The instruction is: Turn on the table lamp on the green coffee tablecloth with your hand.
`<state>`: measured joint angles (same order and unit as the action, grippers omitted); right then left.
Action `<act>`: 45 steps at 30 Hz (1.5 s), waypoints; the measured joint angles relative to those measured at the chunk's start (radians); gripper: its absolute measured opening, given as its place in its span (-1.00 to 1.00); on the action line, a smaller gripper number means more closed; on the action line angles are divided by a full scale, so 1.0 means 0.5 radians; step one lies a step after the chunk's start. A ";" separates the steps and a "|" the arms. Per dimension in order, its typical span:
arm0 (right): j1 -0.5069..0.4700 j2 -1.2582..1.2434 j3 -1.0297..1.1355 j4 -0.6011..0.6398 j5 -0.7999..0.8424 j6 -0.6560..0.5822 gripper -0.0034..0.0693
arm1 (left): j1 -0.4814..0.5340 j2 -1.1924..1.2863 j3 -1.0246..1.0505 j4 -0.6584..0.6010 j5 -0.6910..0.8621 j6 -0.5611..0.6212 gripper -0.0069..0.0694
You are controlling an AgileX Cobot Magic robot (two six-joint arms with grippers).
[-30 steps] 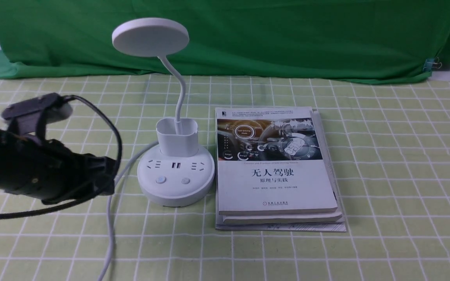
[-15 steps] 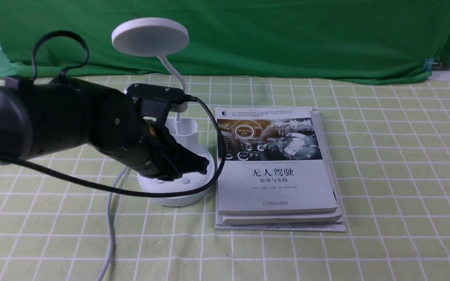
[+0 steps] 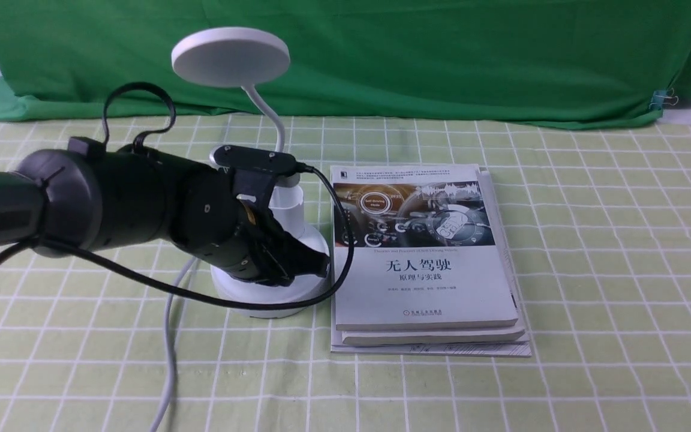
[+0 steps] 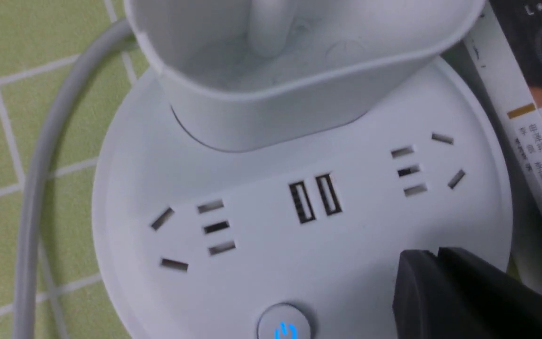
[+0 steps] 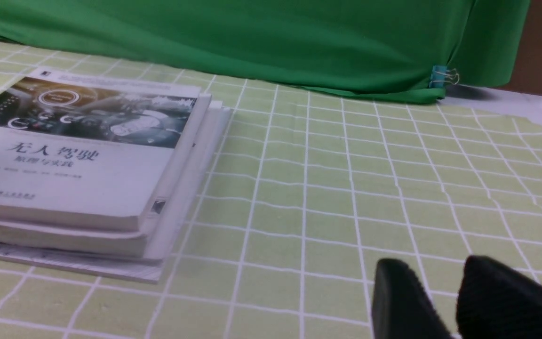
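The white table lamp stands on the green coffee tablecloth [image 3: 591, 240], with its disc head [image 3: 230, 57] up on the gooseneck and its round base [image 3: 261, 300] partly behind my left arm. My left gripper [image 3: 321, 264] is shut and empty, its tip low over the right front of the base. In the left wrist view the base [image 4: 271, 245] shows sockets, the cup holder [image 4: 299, 84] and one button lit blue [image 4: 284, 327]. The shut gripper [image 4: 433, 256] covers the spot beside that button. My right gripper [image 5: 433, 270] is open and empty over bare cloth.
A stack of books [image 3: 423, 264] lies just right of the lamp base, also in the right wrist view [image 5: 83, 160]. The lamp's white cord [image 3: 168, 348] runs toward the front edge. The dark green backdrop [image 3: 441, 60] hangs behind, held by a clip [image 3: 660, 99].
My left arm swung in from the far left to over the lamp base. In the last half second it dropped lower and moved slightly right. The lamp and books stayed put.
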<state>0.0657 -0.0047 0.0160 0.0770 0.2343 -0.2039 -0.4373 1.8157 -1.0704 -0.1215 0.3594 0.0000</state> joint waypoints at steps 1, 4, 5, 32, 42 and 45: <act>0.000 0.000 0.000 0.000 0.000 0.000 -0.23 | 0.000 0.007 -0.002 -0.002 -0.007 0.000 -0.80; 0.000 0.000 0.000 0.000 0.000 0.000 -0.23 | 0.000 0.033 -0.018 -0.002 -0.025 0.000 -0.80; 0.000 0.000 0.000 0.000 0.000 0.000 -0.23 | 0.000 0.036 -0.019 -0.002 -0.040 0.000 -0.80; 0.000 0.000 0.000 0.000 0.000 0.000 -0.23 | 0.000 -0.309 0.160 -0.015 -0.003 0.000 -0.80; 0.000 0.000 0.000 0.000 0.000 0.000 -0.23 | 0.000 -1.423 0.927 -0.060 -0.025 -0.052 -0.80; 0.000 0.000 0.000 0.000 0.000 0.000 -0.23 | 0.000 -1.932 1.110 -0.053 -0.002 -0.051 -0.80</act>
<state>0.0657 -0.0047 0.0160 0.0770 0.2343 -0.2039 -0.4373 0.8495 -0.5156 -0.1478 0.3584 -0.0257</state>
